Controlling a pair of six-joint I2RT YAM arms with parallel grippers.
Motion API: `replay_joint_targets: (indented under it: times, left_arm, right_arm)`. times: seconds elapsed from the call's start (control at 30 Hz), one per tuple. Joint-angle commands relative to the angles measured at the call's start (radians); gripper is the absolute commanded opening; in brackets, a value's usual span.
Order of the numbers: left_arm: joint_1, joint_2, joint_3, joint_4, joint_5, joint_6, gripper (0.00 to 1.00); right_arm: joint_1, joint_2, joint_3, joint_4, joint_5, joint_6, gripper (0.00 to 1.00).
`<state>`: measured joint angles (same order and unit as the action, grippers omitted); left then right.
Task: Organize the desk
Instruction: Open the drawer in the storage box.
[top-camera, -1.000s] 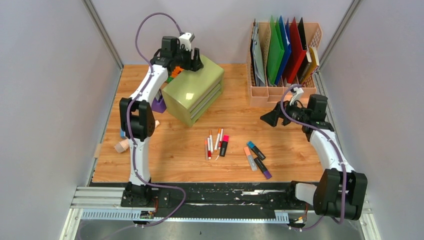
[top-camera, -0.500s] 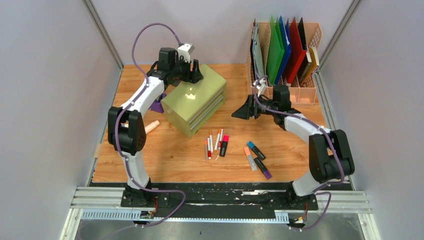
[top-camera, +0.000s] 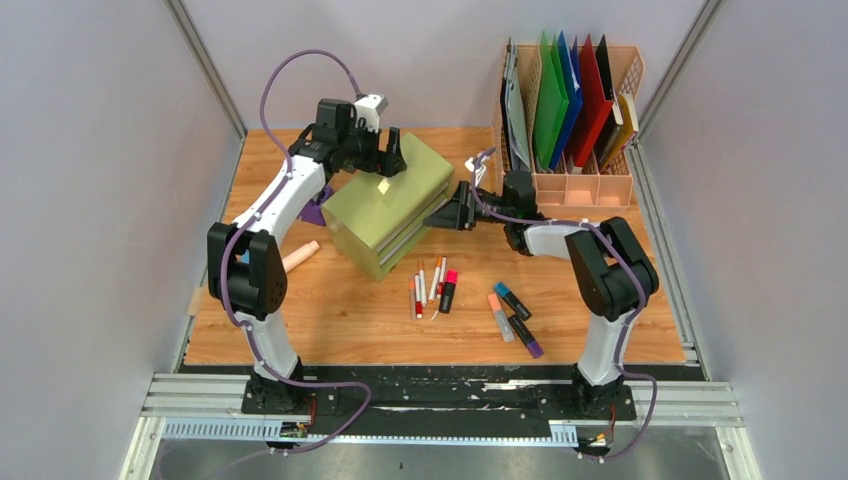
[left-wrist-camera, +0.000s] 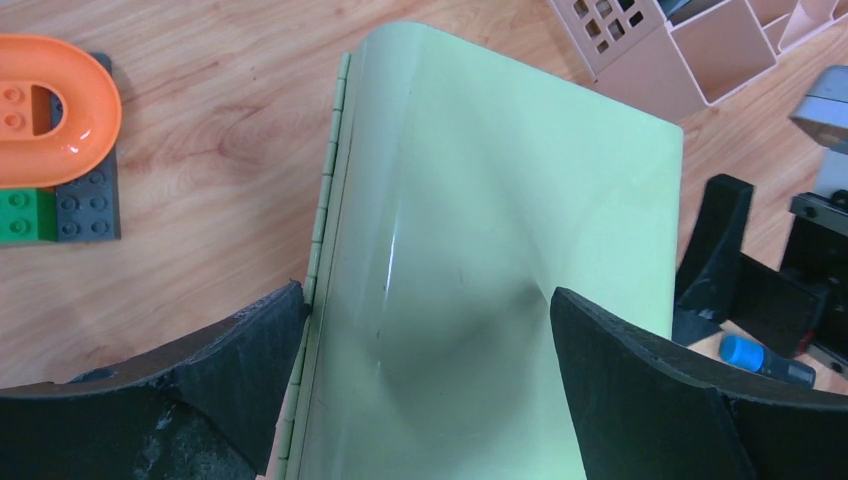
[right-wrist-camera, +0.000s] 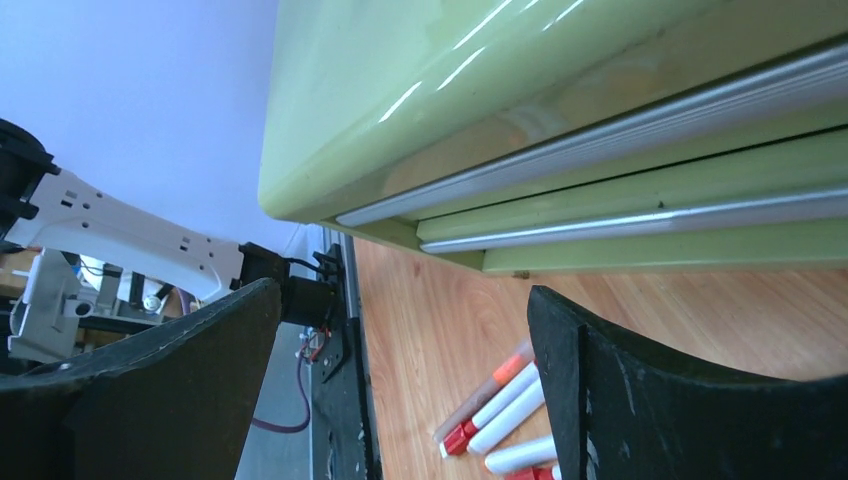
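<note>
The desk (top-camera: 330, 320) is an orange-brown wood top. An olive-green drawer chest (top-camera: 385, 205) stands skewed on its back left part. My left gripper (top-camera: 385, 160) hovers open over the chest's top (left-wrist-camera: 480, 200). Its left finger (left-wrist-camera: 250, 350) is at the hinged back edge and its right finger (left-wrist-camera: 620, 370) is above the lid, with nothing held. My right gripper (top-camera: 452, 212) is open, well above the desk, at the chest's right front corner. It faces the drawer fronts (right-wrist-camera: 620, 170) and nothing is between its fingers.
Red-and-white pens (top-camera: 430, 285) and highlighters (top-camera: 515, 318) lie loose in front of the chest. A peach file rack (top-camera: 570, 100) with folders stands at the back right. Orange and green toy bricks (left-wrist-camera: 50, 110) and a peach cylinder (top-camera: 300, 255) lie left of the chest.
My right arm has swung left from beside the file rack to the chest's right front corner. My left gripper has stayed over the chest's top and its jaws have widened.
</note>
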<state>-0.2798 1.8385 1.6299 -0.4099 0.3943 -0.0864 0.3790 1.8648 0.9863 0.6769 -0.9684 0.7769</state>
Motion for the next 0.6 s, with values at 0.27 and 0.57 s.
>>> replay_joint_targets:
  times: [0.27,0.57]
  left_arm:
    - [-0.007,0.022,0.015,-0.302,-0.005,-0.032,1.00]
    - [-0.001,0.008,0.015,-0.300,-0.012,-0.037,1.00]
  right_arm:
    - [0.024,0.165,0.069,0.441,0.098,0.308,0.95]
    - [0.028,0.244,0.170,0.464,0.103,0.406,0.92]
